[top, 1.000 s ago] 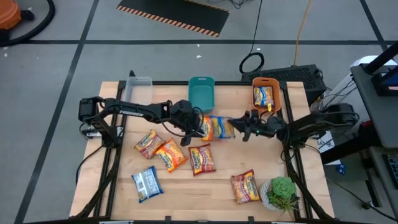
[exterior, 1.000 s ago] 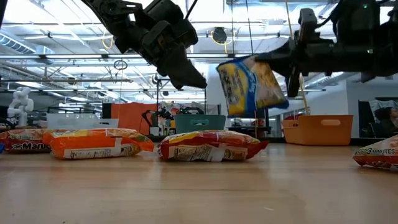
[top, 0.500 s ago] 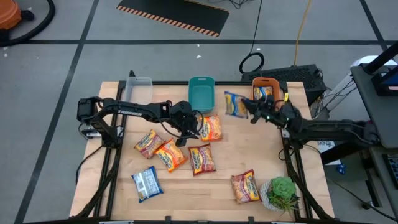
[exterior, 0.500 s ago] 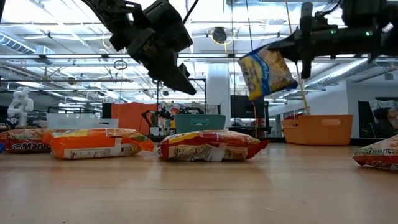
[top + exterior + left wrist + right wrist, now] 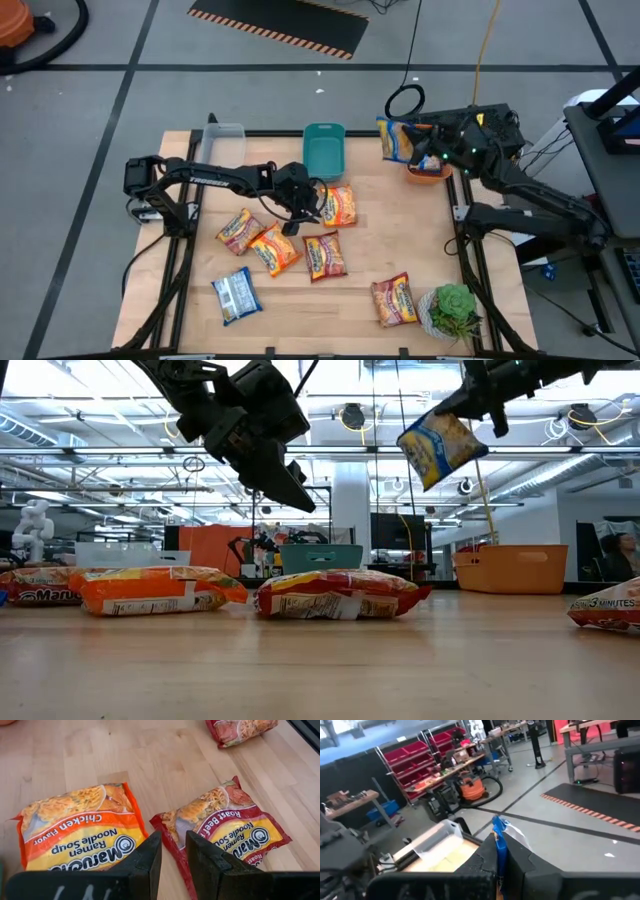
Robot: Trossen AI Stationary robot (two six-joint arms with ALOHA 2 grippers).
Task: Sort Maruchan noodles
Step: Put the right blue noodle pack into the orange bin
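Above the orange bin [image 5: 428, 172], right gripper [image 5: 424, 143] clamping yellow-blue packet [image 5: 396, 141], left gripper [image 5: 173, 857] slightly parted, empty.

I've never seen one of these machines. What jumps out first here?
The right gripper dangles a blue-and-yellow noodle packet high in the air, beside the orange bin at the table's far right. The left gripper hovers mid-table over an orange Chicken packet and a red Roast Beef packet.

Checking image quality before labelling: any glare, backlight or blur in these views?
Low view: bright ceiling lights behind, left gripper a dark silhouette, held blue-yellow packet still readable. Right wrist view: soft and blurred. Left wrist view: sharp, wrapper text legible. High view: evenly lit.
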